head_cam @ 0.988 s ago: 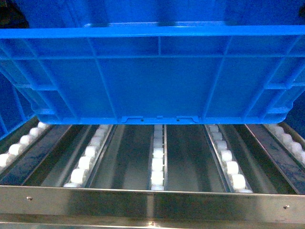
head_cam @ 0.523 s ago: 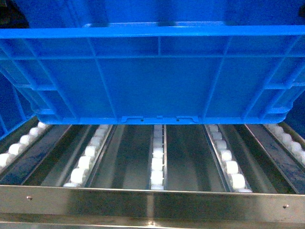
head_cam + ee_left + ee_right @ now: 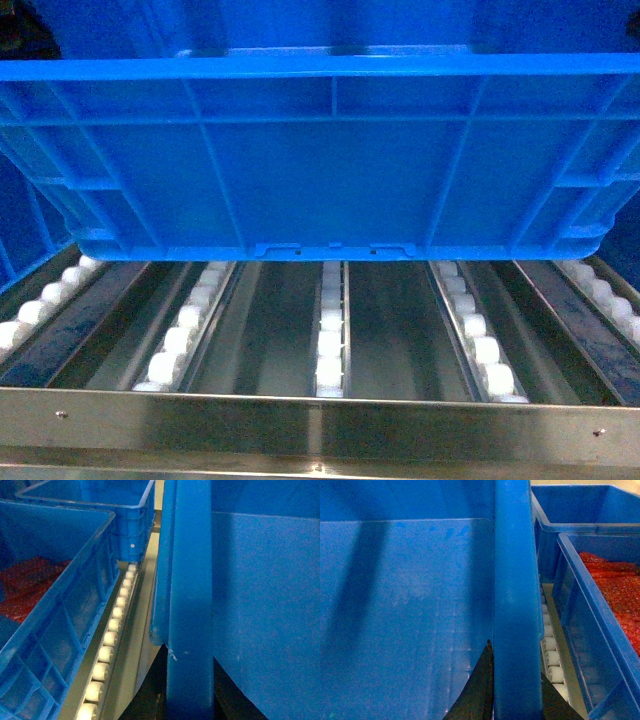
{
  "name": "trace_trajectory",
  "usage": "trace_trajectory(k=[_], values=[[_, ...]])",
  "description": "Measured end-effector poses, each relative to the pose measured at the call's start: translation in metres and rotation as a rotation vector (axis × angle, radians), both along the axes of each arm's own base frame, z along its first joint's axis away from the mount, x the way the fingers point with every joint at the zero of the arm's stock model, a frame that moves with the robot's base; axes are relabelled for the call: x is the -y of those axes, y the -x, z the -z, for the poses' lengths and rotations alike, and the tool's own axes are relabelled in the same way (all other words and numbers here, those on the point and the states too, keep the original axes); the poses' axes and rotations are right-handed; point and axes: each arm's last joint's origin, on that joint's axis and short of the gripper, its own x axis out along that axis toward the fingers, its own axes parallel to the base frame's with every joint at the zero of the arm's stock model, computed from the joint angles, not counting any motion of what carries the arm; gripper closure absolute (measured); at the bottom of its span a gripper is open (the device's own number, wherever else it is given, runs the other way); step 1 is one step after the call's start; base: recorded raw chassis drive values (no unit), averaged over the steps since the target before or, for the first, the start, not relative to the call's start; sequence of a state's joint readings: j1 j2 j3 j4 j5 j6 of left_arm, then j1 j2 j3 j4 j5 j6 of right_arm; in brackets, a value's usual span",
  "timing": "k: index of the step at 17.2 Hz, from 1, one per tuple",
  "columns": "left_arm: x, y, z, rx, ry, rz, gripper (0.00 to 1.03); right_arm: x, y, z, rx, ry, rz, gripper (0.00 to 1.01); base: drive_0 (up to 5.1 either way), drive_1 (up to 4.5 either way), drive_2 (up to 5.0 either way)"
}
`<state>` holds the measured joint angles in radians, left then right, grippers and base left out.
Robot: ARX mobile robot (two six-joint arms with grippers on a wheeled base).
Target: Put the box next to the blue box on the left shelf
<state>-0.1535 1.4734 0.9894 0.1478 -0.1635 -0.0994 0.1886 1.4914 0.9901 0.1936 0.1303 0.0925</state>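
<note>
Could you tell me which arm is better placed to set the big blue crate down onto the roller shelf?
Neither alone. Each gripper, left and right, straddles a side rim of the large bright-blue ribbed plastic crate, which appears to hang above the stainless-steel roller shelf. They should probably lower it together.

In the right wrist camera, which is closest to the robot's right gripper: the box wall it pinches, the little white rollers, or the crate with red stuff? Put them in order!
Nearest first from the right gripper:
1. The box: its wall sits right between the fingers, centre.
2. The white rollers: just right of that wall, lower down.
3. The crate with red contents: farthest right, past the rollers.
</note>
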Motion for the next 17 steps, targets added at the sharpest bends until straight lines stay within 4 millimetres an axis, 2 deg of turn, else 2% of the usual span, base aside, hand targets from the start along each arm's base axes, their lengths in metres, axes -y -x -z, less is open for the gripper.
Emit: trace_trajectory(k=[17], values=[[0.0000,0.0000,0.0000,0.000,0.000,0.000,0.95,0.0000,0.0000,0.0000,0.000,0.000,0.000,0.93,0.0,0.00,0.0]])
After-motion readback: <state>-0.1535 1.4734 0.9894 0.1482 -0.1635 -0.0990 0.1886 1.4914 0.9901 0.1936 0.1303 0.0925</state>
